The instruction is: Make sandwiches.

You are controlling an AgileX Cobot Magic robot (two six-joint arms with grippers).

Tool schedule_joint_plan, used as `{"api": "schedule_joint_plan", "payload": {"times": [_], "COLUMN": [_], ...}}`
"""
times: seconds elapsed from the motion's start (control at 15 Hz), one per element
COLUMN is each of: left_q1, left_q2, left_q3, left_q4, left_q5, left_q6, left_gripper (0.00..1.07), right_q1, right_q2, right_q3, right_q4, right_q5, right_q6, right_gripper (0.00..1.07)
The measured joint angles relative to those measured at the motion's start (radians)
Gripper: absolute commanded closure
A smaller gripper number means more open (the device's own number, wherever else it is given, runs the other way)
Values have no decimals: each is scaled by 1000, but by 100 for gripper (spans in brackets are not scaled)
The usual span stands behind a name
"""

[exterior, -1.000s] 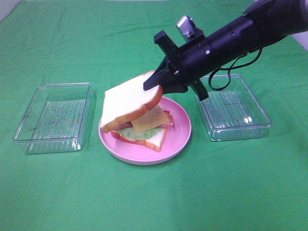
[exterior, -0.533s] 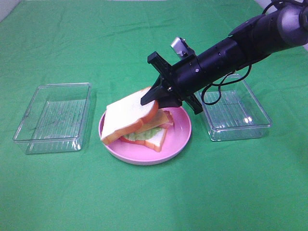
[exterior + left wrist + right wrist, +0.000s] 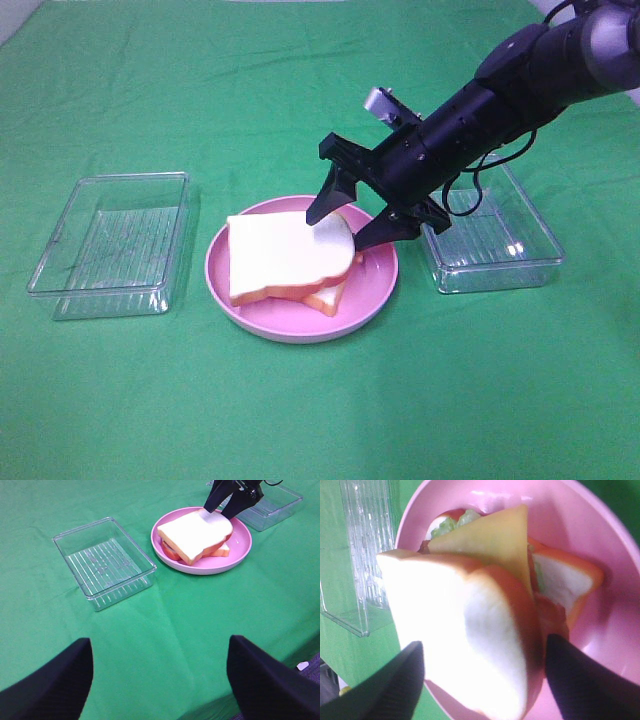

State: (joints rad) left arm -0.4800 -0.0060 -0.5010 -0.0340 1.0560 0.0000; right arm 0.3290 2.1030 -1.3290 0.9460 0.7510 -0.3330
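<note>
From my remote seat, a green cloth (image 3: pixel 320 420) covers the whole worktop, creased toward its far edge. Two clear plastic trays sit on it: the left tray (image 3: pixel 112 243) toward the cloth's left edge, the right tray (image 3: pixel 490 235) toward its right edge, with the round pink plate (image 3: pixel 378 288) between them near the middle. My right arm (image 3: pixel 520 80) reaches in from the far right corner, slanting down over the right tray's far-left corner to the plate. On the plate lies the sandwich (image 3: pixel 285 260): its top bread slice (image 3: pixel 455 640) rests flat over the stack, and the right wrist view shows the yellow cheese (image 3: pixel 490 542), a bit of green lettuce (image 3: pixel 451 524) and the lower bread slice (image 3: pixel 565 587) poking out beyond it. The right gripper (image 3: pixel 350 212) stands released, its two fingers spread on either side of the top slice's far right edge; whether they touch it I cannot tell. The left gripper (image 3: pixel 160 680) hangs spread wide over bare cloth near the front edge, holding nothing.
</note>
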Motion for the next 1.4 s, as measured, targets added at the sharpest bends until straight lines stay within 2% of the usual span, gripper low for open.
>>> {"api": "schedule_joint_plan", "payload": {"times": [0.13,0.33,0.4,0.47,0.53,0.6,0.8,1.0,1.13,1.27,1.33,1.4], "left_q1": [0,0,0,0,0,0,0,0,0,0,0,0], "left_q2": [0,0,0,0,0,0,0,0,0,0,0,0], "left_q3": [0,0,0,0,0,0,0,0,0,0,0,0], "left_q4": [0,0,0,0,0,0,0,-16,-23,-24,-25,-25], "left_q5": [0,0,0,0,0,0,0,0,0,0,0,0], "left_q6": [0,0,0,0,0,0,0,36,44,44,44,44], "left_gripper": [35,35,35,35,35,35,35,35,35,35,35,35], "right_q1": [0,0,0,0,0,0,0,0,0,0,0,0], "right_q2": [-52,-154,-175,-289,-354,-390,-615,-897,-1033,-1240,-1432,-1528], "right_q3": [0,0,0,13,46,71,255,469,556,658,724,749], "right_q4": [-107,-354,-401,-588,-640,-663,-714,-719,-724,-736,-743,-748], "right_q5": [-6,32,54,189,215,222,224,228,251,306,345,355], "right_q6": [27,142,153,220,242,247,253,253,253,253,253,252], "right_gripper": [25,25,25,25,25,26,26,26,26,27,27,27]}}
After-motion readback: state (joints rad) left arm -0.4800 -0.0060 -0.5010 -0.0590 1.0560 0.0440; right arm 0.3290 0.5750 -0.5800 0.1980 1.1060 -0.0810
